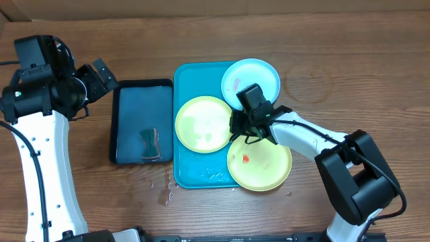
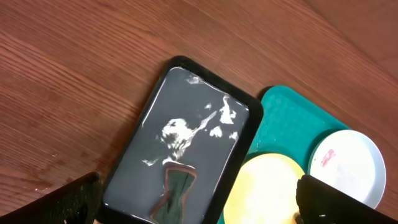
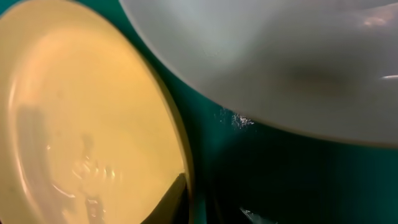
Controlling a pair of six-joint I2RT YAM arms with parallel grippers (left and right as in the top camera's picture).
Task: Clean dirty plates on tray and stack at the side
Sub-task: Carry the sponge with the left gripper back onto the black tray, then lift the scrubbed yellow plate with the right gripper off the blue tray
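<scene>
Left gripper (image 1: 101, 74) spread wide, empty, beside black tray (image 1: 134, 94). Right gripper (image 1: 240, 128) down among plates (image 1: 203, 124) on turquoise tray (image 1: 185, 77). Can't tell its grip.

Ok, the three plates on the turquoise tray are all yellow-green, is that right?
Not quite. The overhead view shows one yellow-green plate, a second yellow-green plate and a light blue plate on the turquoise tray.

Matt brown wood-grain tabletop (image 1: 349, 47). Turquoise tray (image 1: 195, 79): glossy moulded plastic. The plates (image 1: 201, 124): smooth plastic, soft sheen (yellow one mirrors light close up). Smaller dark tray (image 1: 134, 107): glossy black, wet-looking, white streaks on its surface.
</scene>
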